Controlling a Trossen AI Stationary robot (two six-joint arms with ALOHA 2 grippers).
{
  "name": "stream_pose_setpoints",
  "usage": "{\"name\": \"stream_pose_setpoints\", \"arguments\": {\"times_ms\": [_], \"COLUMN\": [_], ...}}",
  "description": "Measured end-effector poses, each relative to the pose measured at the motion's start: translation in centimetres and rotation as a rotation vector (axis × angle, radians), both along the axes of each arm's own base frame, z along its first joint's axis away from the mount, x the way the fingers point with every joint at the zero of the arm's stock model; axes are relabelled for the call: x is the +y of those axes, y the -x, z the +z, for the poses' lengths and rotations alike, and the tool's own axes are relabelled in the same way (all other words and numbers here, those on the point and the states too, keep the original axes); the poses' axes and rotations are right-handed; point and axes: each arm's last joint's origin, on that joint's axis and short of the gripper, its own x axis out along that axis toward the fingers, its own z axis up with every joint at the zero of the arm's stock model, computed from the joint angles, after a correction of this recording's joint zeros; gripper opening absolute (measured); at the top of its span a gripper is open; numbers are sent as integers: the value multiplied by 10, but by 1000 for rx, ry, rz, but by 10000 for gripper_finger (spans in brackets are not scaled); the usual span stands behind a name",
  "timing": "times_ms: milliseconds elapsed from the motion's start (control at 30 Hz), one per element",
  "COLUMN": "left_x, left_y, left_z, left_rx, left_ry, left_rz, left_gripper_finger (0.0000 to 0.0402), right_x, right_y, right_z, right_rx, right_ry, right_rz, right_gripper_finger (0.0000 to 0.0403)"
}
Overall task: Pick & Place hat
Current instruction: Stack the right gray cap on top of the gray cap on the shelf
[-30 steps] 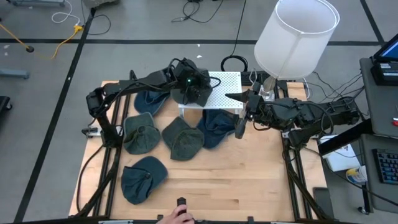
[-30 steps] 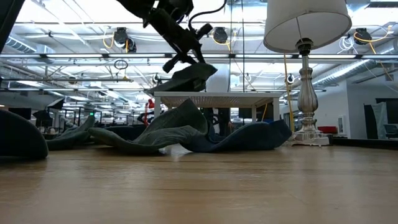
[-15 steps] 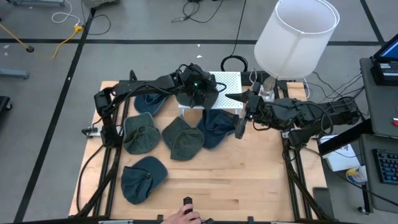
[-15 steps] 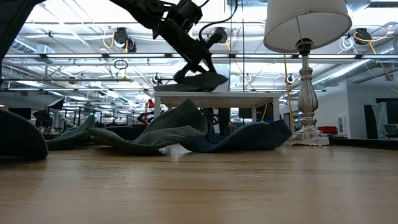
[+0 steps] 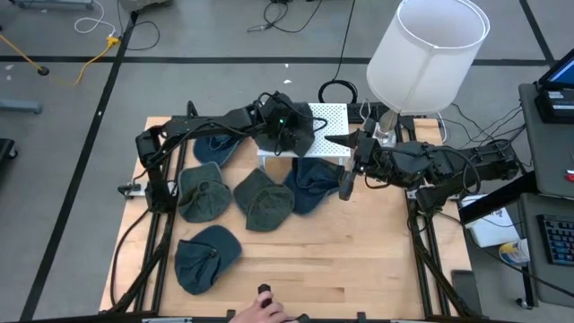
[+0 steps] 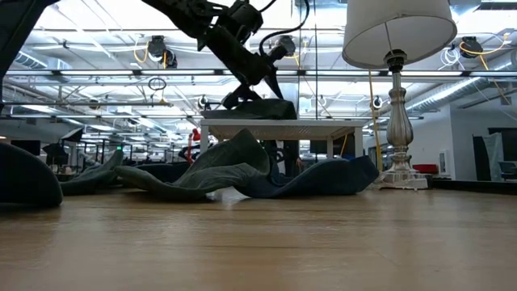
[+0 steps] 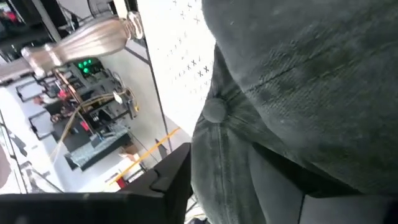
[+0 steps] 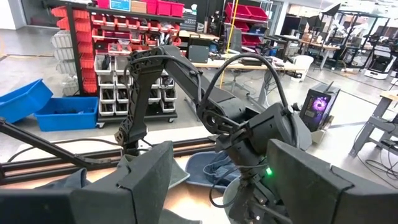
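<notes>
The high view looks straight down on the whole table (image 5: pixel 359 260); the low view looks level across it. Both share the white stand (image 5: pixel 325 126) and lamp (image 6: pixel 396 89). The left wrist view sits very close above the hat (image 7: pixel 298 93)

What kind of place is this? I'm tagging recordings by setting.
Most likely a robotics lab or workshop: ceiling-mounted lights over an open hall, a rack of red parts bins, and workbenches with equipment behind the wooden table.

This is a robotics lab or workshop hall: a grey concrete floor crossed by black tape lines (image 5: pixel 99 99) and loose cables. Beyond the right gripper's dark fingers (image 8: pixel 134 186) stand shelves of red parts bins (image 8: pixel 118 25), blue plastic tubs (image 8: pixel 37 109) and cluttered workbenches (image 8: pixel 298 53).
</notes>
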Motion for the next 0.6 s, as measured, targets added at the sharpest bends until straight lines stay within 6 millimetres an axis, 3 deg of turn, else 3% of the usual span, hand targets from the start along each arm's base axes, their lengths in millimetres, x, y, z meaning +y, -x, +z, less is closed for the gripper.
{"name": "stream_pose_setpoints", "arguments": {"times_ms": [333,600], "left_x": [-7,-21], "left_y": [18,52], "left_z": [45,99], "left_rx": [-190,-562], "left_ry": [34,329], "left_rz": [114,365], "left_gripper_finger": [176,177], "right_x": [0,0], "right_y": [0,0], "right_z": [0,0], "right_rx": [11,10], "right_ry": [18,18], "right_rz": [2,2], "right_gripper_finger": [254,254]}}
